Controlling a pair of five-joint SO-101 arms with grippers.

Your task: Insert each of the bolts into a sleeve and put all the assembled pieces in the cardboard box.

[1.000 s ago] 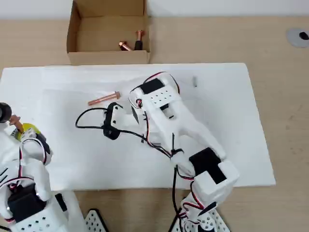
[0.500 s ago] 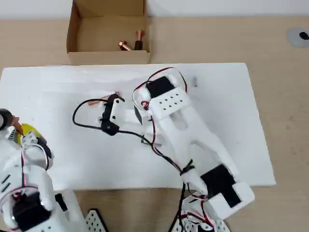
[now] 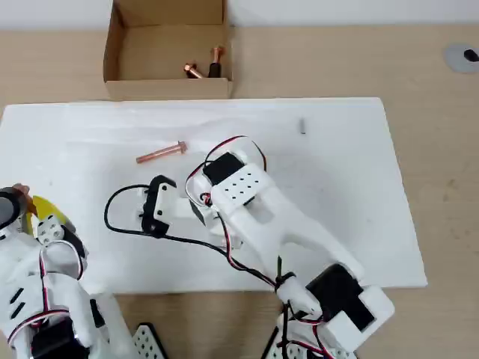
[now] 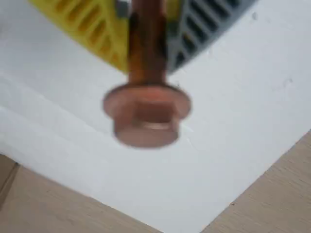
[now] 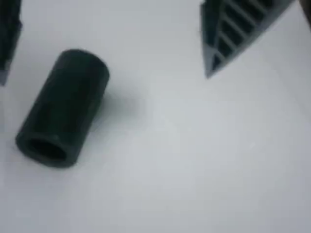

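Left wrist view: left gripper [image 4: 148, 34] was clamped on a copper bolt [image 4: 146, 114], shank btwn the yellow & grey fingers, hex head sticking out over the white sheet [image 4: 233, 121]. Right wrist view: right gripper [image 5: 107, 73] had its fingers spread apart, w/ a black sleeve [image 5: 63, 109] lying on its side on the sheet btwn them, not gripped. High view: second bolt [image 3: 161, 154] lay loose on the sheet near the cardboard box [image 3: 112, 56]; two copper-headed pieces [image 3: 202, 69] lay inside, by its right wall.
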